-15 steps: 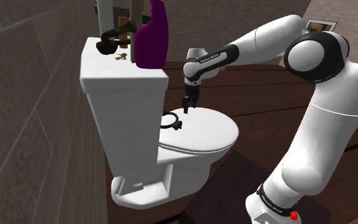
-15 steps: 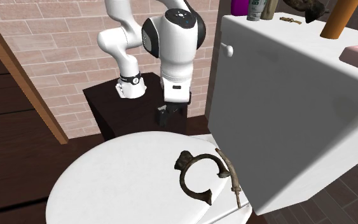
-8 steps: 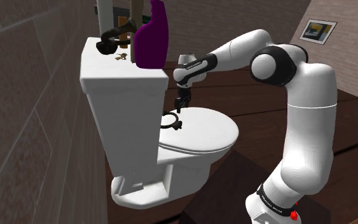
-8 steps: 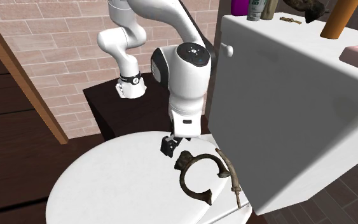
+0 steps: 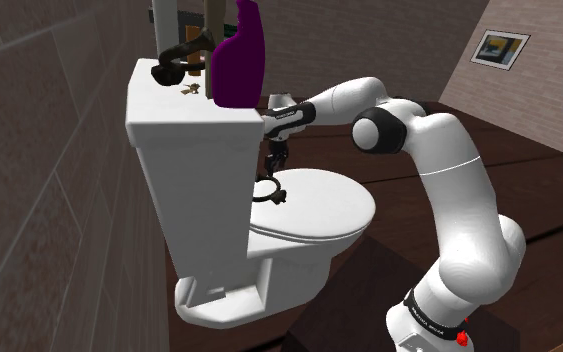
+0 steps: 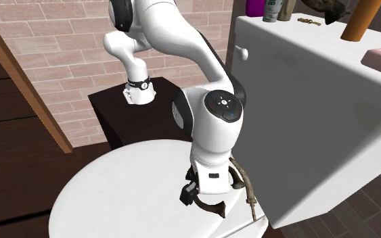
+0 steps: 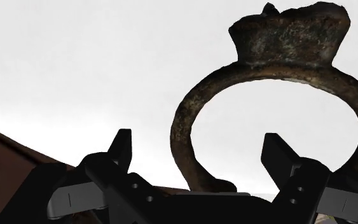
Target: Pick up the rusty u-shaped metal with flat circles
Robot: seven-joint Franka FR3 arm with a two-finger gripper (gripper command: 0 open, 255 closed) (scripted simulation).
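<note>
- At the shoulder view's left you have a white toilet tank [image 5: 194,130]. A dark curved object [image 5: 169,68] and a purple bottle [image 5: 241,55] stand on its top.
- Just beside the tank's front face, your gripper [image 5: 273,165] points straight down, close above the rusty U-shaped piece [image 5: 280,194].
- The piece lies flat at the rear of the closed toilet lid [image 5: 329,210], close to the tank.
- Wrist view: the fingers [image 7: 123,151] are spread wide. One side of the piece's curve runs between them, and neither finger touches it. You are gripping nothing.
- Second exterior view: a thin brown rod [image 6: 244,181] lies between the piece and the tank's base.
- Further right in the shoulder view, the white arm [image 5: 449,190] bends up from the stand [image 5: 431,328].
- A framed picture [image 5: 499,48] hangs on the wall at the upper right.
</note>
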